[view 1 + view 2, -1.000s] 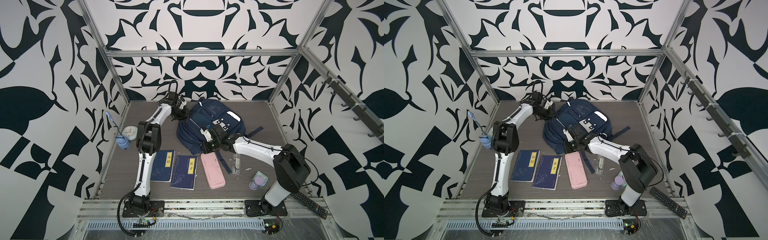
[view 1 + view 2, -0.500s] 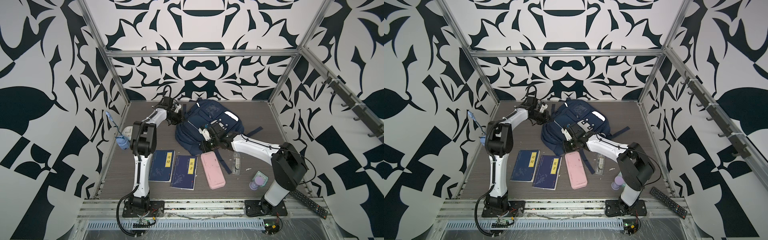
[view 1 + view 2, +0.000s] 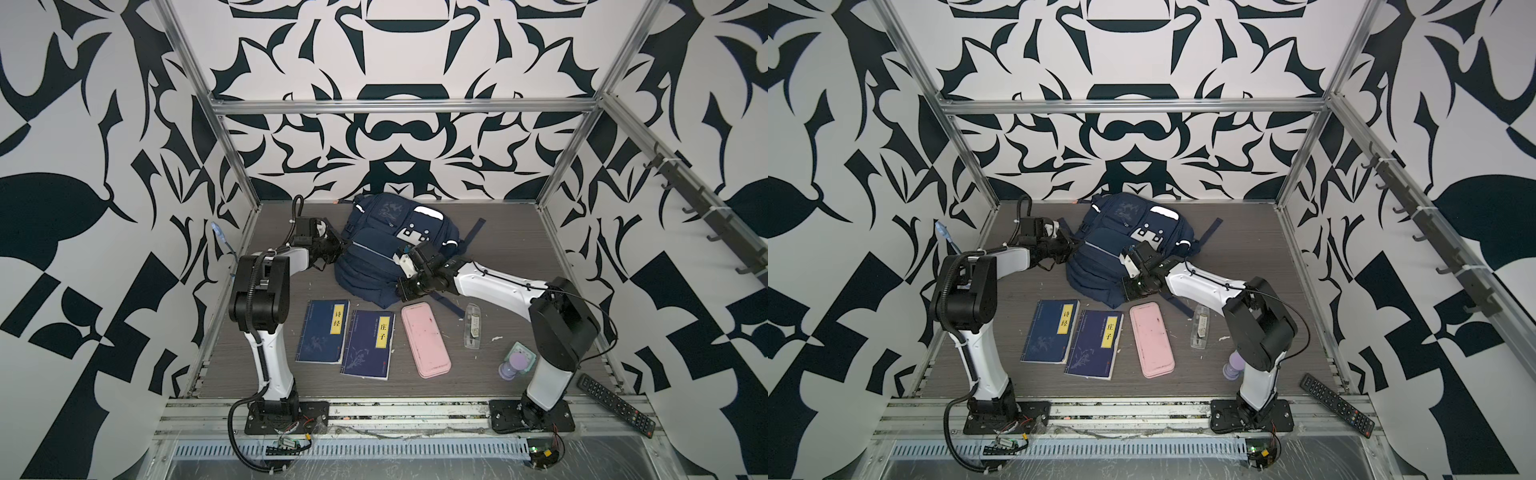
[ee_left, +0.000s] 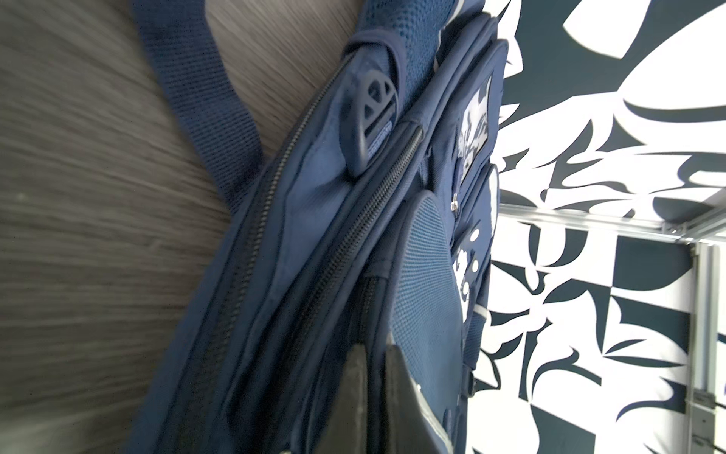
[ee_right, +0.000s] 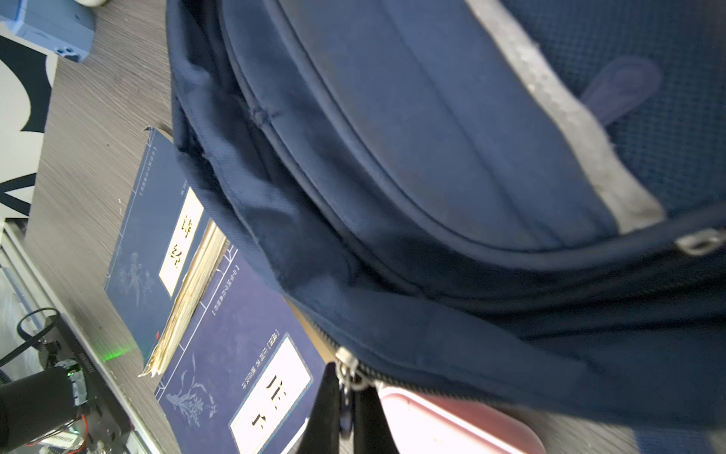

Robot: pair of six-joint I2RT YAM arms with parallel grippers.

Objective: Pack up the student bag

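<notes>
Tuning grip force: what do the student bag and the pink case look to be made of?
The student bag: matte woven navy fabric, judging by its visible weave, soft folds and mesh panels. The pink case: smooth with a slight sheen and scuffed, so probably plastic or coated fabric; I can't tell which.

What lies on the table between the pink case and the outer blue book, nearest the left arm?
The other blue book, also yellow-labelled, lies between the pink case and the outer blue book. Both top views show it.
</notes>
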